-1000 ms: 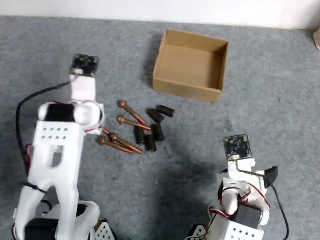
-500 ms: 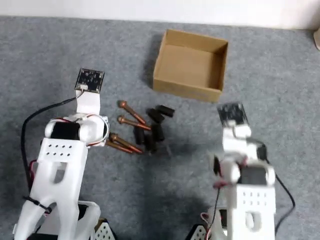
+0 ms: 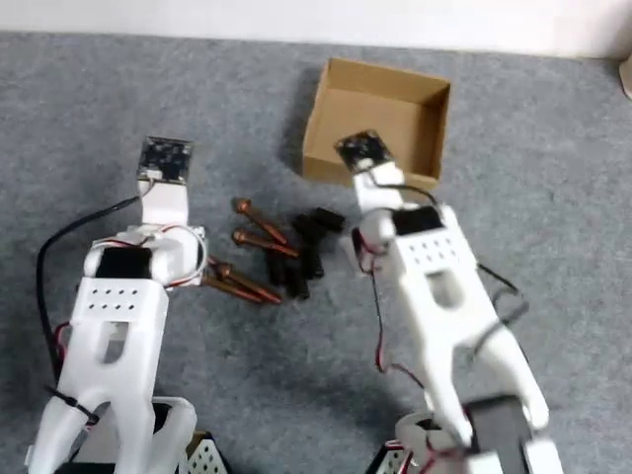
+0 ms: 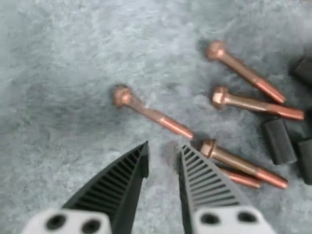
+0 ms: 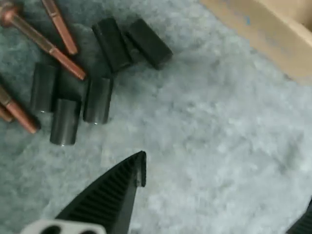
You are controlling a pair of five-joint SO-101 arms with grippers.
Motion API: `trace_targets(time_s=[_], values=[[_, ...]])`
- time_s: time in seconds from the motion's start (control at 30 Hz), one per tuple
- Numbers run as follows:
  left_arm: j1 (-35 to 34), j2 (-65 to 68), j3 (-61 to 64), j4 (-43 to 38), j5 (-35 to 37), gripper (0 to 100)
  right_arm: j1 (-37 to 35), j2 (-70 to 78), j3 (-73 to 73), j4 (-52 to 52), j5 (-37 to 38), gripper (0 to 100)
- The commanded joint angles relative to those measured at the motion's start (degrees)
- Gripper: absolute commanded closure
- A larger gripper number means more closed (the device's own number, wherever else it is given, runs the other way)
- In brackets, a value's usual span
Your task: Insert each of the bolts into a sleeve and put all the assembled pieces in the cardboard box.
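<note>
Several copper bolts (image 3: 259, 237) lie on the grey carpet beside a cluster of black sleeves (image 3: 299, 259). The open cardboard box (image 3: 375, 128) stands behind them. In the left wrist view my left gripper (image 4: 163, 157) hangs open just above the carpet, with one bolt (image 4: 151, 114) right ahead of its tips and another bolt (image 4: 241, 163) beside one finger. My right gripper (image 5: 224, 187) is wide open over bare carpet, a short way from the nearest sleeves (image 5: 97, 100). Nothing is held by either gripper.
The left arm (image 3: 148, 247) stands over the bolts' left side. The right arm (image 3: 415, 247) stretches between the sleeves and the box front wall (image 5: 263, 34). Bare carpet lies to the right of the box and toward the front.
The right arm has swung from the front right up and to the left, over bare carpet beside the sleeves near the box. The left arm shifted only slightly.
</note>
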Motion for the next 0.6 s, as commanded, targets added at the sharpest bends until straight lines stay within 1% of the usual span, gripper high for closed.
trace_targets(time_s=[0.0, 0.13, 0.33, 0.57], values=[[-0.8, -1.3, 0.2, -1.2, 0.4, 89, -2.2, 7.4, -7.5, -1.5, 3.5, 53.5], [-0.9, -1.3, 2.2, -4.8, 0.4, 89, -2.4, 14.1, -14.9, -1.4, 4.3, 53.5], [-0.9, -1.3, 2.3, -5.0, 0.4, 89, -6.7, 19.7, -21.1, -1.3, 7.3, 53.5], [-1.0, -1.3, 2.8, -5.2, 0.4, 89, -8.9, 23.5, -25.3, -1.5, 10.8, 53.5]])
